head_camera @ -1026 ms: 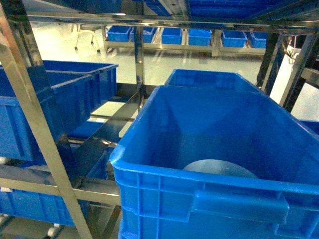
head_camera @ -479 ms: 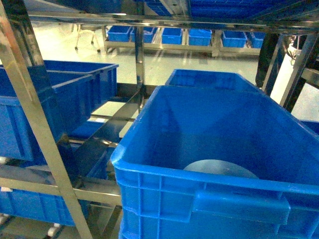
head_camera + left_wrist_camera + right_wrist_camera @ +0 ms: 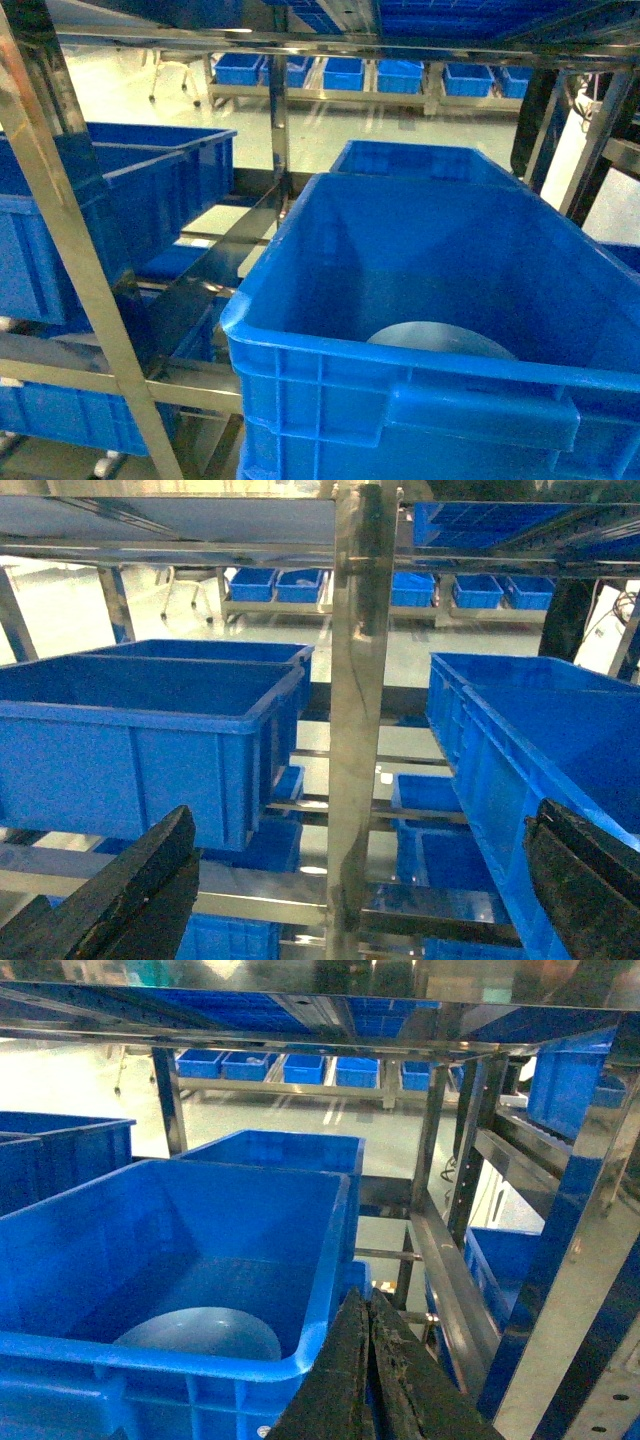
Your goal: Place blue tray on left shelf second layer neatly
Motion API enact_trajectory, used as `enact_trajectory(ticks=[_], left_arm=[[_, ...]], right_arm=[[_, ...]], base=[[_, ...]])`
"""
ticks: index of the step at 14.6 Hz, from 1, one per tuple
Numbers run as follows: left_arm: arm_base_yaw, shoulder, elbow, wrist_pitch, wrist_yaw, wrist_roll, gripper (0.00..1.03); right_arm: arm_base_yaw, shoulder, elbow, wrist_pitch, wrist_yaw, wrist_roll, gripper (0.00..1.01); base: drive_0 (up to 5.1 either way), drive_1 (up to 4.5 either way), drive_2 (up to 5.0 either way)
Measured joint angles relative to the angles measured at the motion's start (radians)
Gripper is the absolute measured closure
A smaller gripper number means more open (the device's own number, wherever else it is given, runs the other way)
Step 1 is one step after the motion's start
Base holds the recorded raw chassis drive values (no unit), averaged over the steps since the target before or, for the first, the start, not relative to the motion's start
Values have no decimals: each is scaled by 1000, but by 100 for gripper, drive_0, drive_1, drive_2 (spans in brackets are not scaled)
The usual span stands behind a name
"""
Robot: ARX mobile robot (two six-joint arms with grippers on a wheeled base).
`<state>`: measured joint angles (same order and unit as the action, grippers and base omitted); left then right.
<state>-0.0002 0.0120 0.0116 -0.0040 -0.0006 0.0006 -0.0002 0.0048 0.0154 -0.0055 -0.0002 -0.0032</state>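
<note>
The pale blue tray (image 3: 440, 338) lies on the floor of a deep blue crate (image 3: 450, 240) right in front of me; the crate's near wall hides its front part. The right wrist view shows the blue tray (image 3: 200, 1332) inside that crate too. The left shelf (image 3: 70, 250) is a steel rack on the left holding blue crates. My left gripper (image 3: 365, 815) is open and empty, its fingers either side of a steel upright (image 3: 355, 680) some way ahead. My right gripper (image 3: 368, 1302) is shut on nothing, just right of the crate's rim. Neither gripper shows in the head view.
Blue crates (image 3: 140, 730) fill the left shelf's tier, with more below (image 3: 440, 820). A second crate (image 3: 420, 160) stands behind the one with the tray. A steel rail (image 3: 300, 40) runs overhead. Right-hand rack uprights (image 3: 570, 1260) stand close to my right gripper.
</note>
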Motion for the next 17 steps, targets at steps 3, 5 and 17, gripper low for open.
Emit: enact_trajectory(ticks=[3,5,17], left_arm=[[0,0,0,0,-1,0,5],[0,0,0,0,0,0,5],[0,0,0,1,0,0,5]], right_arm=[[0,0,0,2,0,0,95],[0,0,0,2,0,0,79],[0,0,0,2,0,2,1]], base=[[0,0,0],[0,0,0],[0,0,0]])
